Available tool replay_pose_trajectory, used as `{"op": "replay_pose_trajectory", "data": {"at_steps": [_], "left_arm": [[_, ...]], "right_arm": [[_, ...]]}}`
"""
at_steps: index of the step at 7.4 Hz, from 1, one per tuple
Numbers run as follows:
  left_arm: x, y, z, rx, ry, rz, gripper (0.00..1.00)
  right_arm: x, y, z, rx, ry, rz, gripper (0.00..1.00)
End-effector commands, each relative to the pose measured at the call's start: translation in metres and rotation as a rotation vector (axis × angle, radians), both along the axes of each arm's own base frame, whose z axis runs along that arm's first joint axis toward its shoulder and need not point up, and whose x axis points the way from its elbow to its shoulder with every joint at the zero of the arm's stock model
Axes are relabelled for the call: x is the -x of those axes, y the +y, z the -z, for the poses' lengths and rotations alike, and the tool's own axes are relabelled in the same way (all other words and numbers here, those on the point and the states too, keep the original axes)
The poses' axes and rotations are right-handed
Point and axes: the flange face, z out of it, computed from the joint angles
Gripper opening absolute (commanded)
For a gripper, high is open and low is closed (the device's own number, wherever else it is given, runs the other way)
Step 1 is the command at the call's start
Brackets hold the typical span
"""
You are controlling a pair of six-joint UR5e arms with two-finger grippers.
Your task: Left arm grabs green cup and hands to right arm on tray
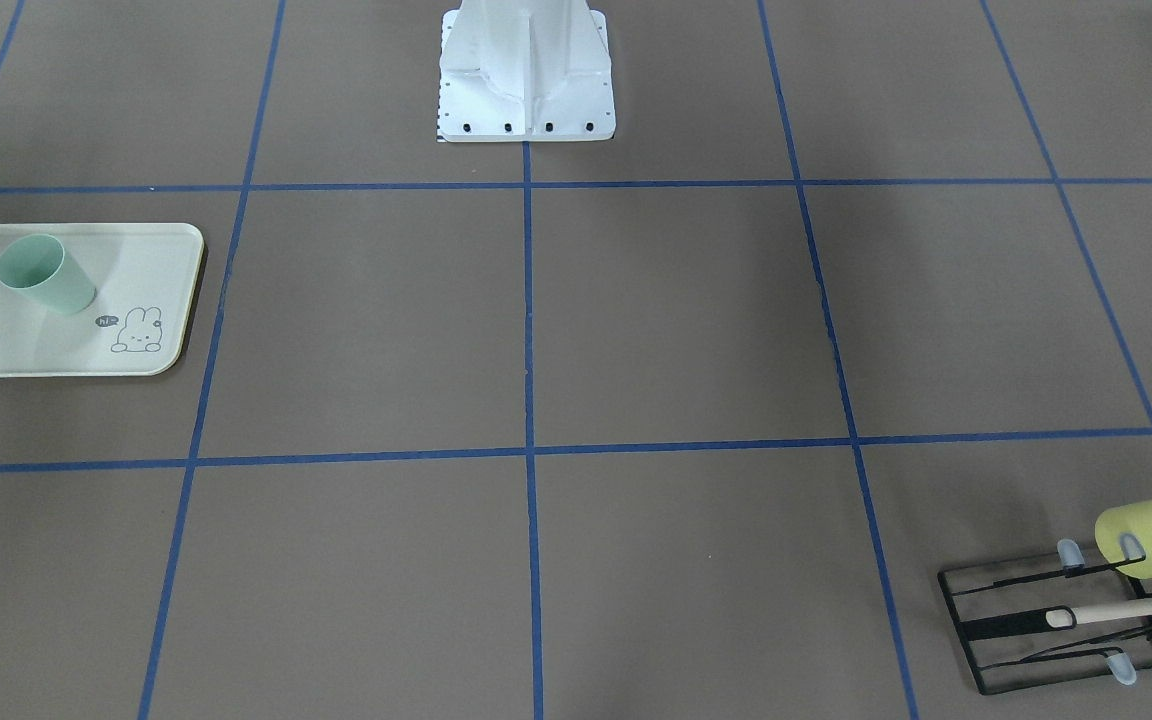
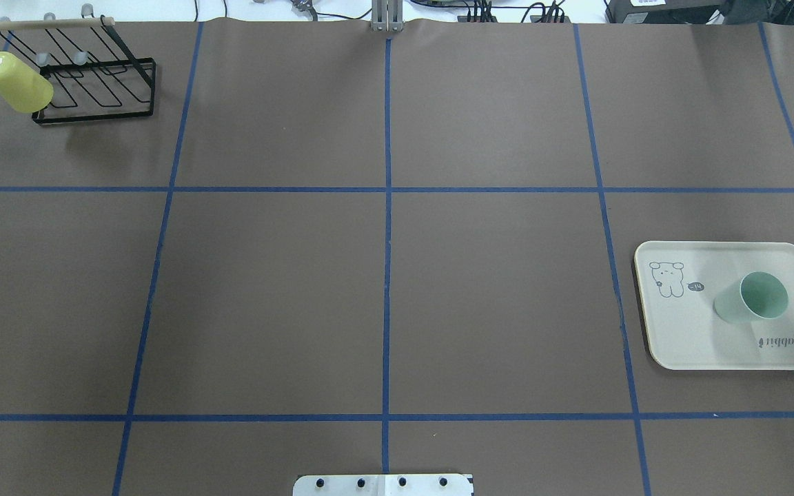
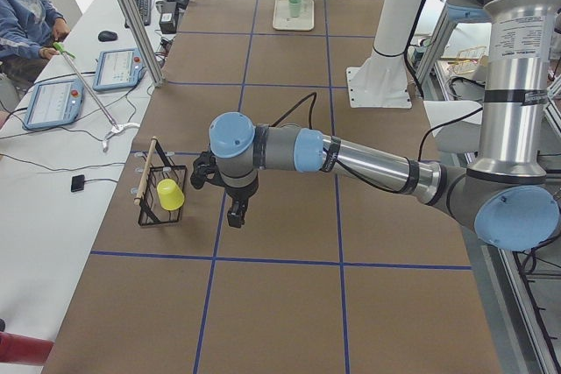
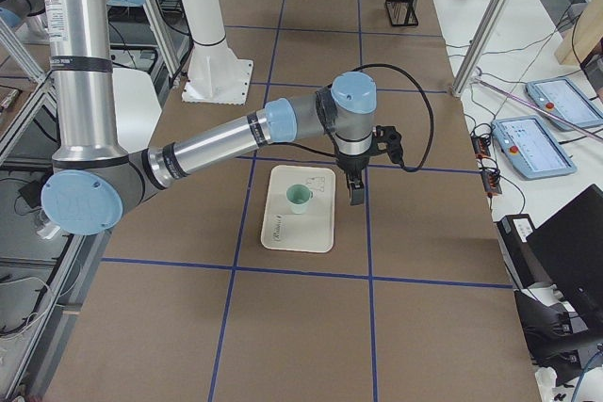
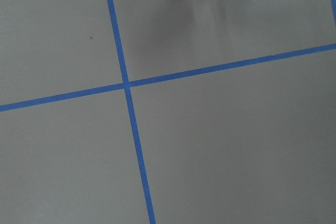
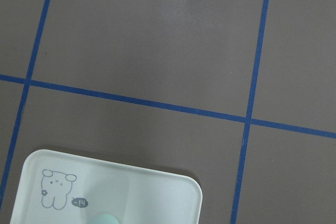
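The pale mint-green cup (image 2: 752, 298) stands mouth up on the cream tray (image 2: 700, 337) at the table's right side. It also shows in the front view (image 1: 44, 275) and the right side view (image 4: 299, 198). The right gripper (image 4: 357, 193) hangs above the table just beside the tray's far edge, apart from the cup. I cannot tell whether it is open or shut. The left gripper (image 3: 237, 214) hangs above the table near the black rack, empty as far as I can see. I cannot tell its state either. Neither gripper shows in the overhead or front views.
A yellow-green cup (image 2: 16, 83) hangs upside down on the black wire rack (image 2: 107, 96) at the far left corner. The white robot base (image 1: 526, 90) stands at the near middle edge. Blue tape lines grid the brown table. An operator sits beside the table (image 3: 22, 15).
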Motion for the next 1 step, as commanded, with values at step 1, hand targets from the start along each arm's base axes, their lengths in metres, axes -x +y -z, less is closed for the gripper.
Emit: {"op": "replay_pose_trajectory", "data": {"at_steps": [1], "left_arm": [[-0.0001, 0.0001, 0.0045, -0.011, 0.0, -0.001, 1.0]], "right_arm": [[0.0001, 0.0009, -0.0019, 0.004, 0.0, 0.0, 1.0]]}}
